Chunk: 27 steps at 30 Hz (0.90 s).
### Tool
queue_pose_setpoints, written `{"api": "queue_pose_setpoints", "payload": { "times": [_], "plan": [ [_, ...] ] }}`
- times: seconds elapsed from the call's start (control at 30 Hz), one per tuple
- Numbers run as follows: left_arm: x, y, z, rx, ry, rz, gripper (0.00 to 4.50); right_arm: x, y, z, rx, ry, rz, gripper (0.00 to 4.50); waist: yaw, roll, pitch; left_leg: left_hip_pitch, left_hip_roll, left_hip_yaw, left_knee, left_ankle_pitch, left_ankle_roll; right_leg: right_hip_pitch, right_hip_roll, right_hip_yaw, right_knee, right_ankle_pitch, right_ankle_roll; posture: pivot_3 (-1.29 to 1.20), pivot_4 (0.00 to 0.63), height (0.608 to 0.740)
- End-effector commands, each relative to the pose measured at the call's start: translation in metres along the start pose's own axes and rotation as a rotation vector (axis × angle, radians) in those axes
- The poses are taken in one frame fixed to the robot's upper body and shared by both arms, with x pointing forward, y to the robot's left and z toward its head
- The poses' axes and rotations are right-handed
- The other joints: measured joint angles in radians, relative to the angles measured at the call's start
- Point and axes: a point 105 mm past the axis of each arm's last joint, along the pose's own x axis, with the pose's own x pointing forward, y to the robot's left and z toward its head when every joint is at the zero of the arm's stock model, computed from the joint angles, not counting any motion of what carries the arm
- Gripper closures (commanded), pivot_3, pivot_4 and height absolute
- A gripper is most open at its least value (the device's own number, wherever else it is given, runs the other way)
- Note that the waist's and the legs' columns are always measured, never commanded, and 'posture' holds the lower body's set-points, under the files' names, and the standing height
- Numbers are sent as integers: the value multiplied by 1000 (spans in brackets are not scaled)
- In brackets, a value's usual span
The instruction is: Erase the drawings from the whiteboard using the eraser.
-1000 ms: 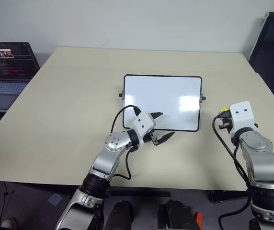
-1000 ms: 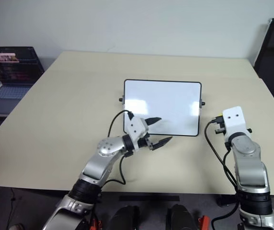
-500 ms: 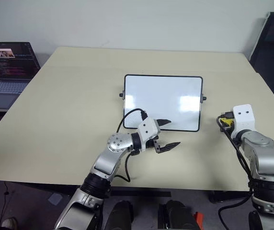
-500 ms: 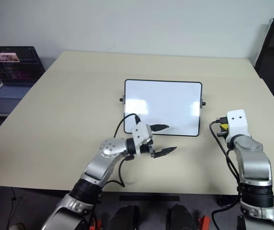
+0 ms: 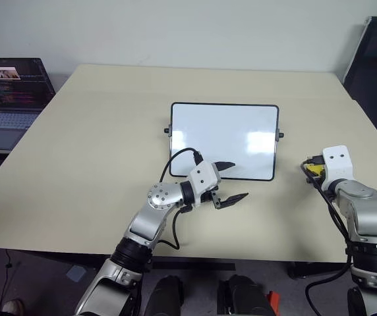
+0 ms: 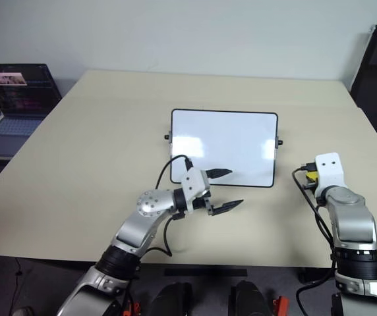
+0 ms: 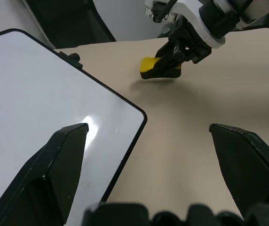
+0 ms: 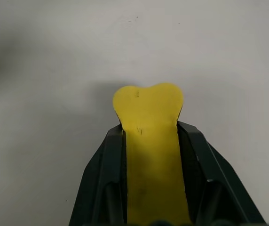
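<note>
Eraser (image 8: 151, 155): one, right claw (image 7: 172, 59) clamping; whiteboard (image 5: 225, 138): one.

Whiteboard (image 5: 225, 140) tilted, wiped clean; yellow eraser (image 8: 151, 155) right of it.

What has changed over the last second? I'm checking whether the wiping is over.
The right end effector, shut on the small yellow eraser with a black base, sank toward the beige table beside the glossy white black-framed whiteboard. The open left end effector drew back off the board's near edge. The board stayed put, with no drawings visible.
</note>
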Motion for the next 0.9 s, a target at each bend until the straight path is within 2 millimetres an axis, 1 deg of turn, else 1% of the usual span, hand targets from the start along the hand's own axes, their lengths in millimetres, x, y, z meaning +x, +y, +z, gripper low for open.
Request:
{"api": "queue_pose_setpoints", "payload": {
  "times": [0.03, 0.2, 0.43, 0.9],
  "plan": [
    [2, 2, 17, 64, -50, 3, 0, -2, -3, 10, -5, -40, -2, 3362, 0, 0, 0, 0, 0, 0, 0, 0, 0, 0, 0, 0, 0, 0, 0, 0, 150, 740],
    [1, 2, 16, 63, -50, 7, 0, -4, -6, 7, 3, -26, -11, 3362, 0, 0, 0, 0, 0, 0, 0, 0, 0, 0, 0, 0, 0, 0, 0, 0, 150, 740],
    [2, 4, 16, 68, -49, 14, 0, -3, -2, 0, 28, -3, -4, 3362, 0, 0, 0, 0, 0, 0, 0, 0, 0, 0, 0, 0, 0, 0, 0, 0, 150, 740],
    [2, 4, 16, 68, -47, 22, 0, -1, -3, 0, 35, 2, -3, 3362, 0, 0, 0, 0, 0, 0, 0, 0, 0, 0, 0, 0, 0, 0, 0, 0, 150, 740]
  ]
}}
